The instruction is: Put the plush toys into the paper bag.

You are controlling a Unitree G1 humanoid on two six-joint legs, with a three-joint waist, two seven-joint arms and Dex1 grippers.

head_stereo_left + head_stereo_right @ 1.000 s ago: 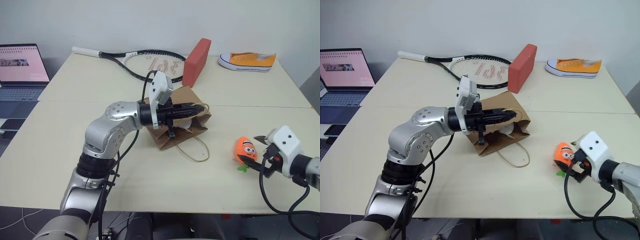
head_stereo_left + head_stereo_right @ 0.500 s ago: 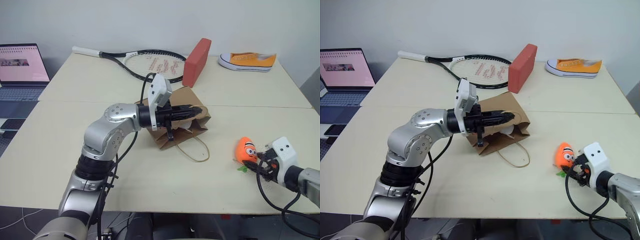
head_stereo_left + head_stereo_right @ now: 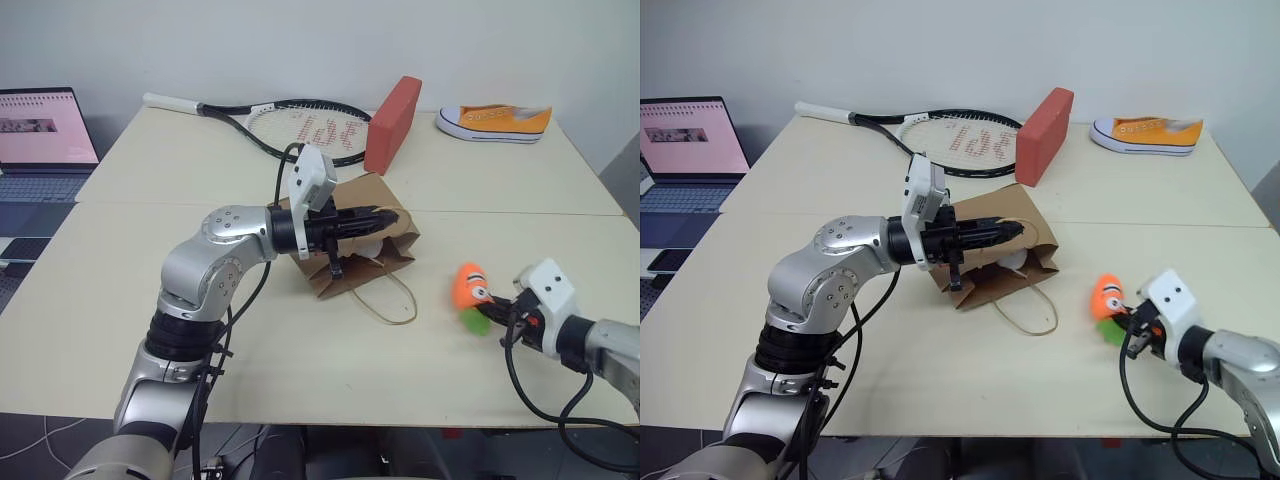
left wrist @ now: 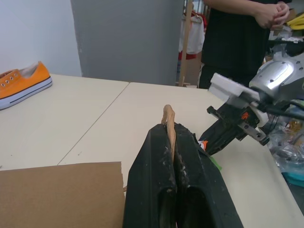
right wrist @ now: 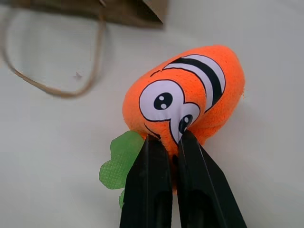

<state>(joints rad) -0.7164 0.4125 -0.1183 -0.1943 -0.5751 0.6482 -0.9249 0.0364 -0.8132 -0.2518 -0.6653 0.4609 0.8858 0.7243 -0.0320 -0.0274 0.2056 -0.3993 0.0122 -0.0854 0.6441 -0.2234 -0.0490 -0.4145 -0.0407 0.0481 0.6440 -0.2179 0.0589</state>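
since the earlier frame the carrot toy (image 3: 468, 288) has slid left across the table, toward the middle of the picture, and tipped over, while the right gripper (image 3: 497, 307) has shut from wide apart and followed it in. the bag and the left arm have not shifted.

at far left a laptop (image 3: 42, 130) sits off the table edge. a tennis racket (image 3: 290, 124) lies along the upper middle. just left of centre the left gripper (image 3: 385, 216) points level to the right, its fingers pressed together on a tan cord handle (image 4: 168, 118) of the paper bag (image 3: 385, 250), holding the mouth up. the bag lies on its side at centre, its other handle (image 3: 392, 303) looped loose on the table toward the lower middle. something white shows inside the mouth (image 3: 1012, 259), likely the egg toy, though it is too hidden to be sure. a red block (image 3: 392, 123) stands behind the bag, and an orange sneaker (image 3: 495, 122) rests at upper right.

at lower right the carrot toy lies on the table, well apart from the bag. in the right wrist view the two black fingers (image 5: 148, 190) stand almost together at the toy's lower face beside the green tuft (image 5: 118, 160), seeming to nip only a fold of fabric.

the toy looks light, soft and squashy, not fragile, and its knit surface should not slip. a pinch on a fold may pull free, so a hold across the plump middle would probably be safer.
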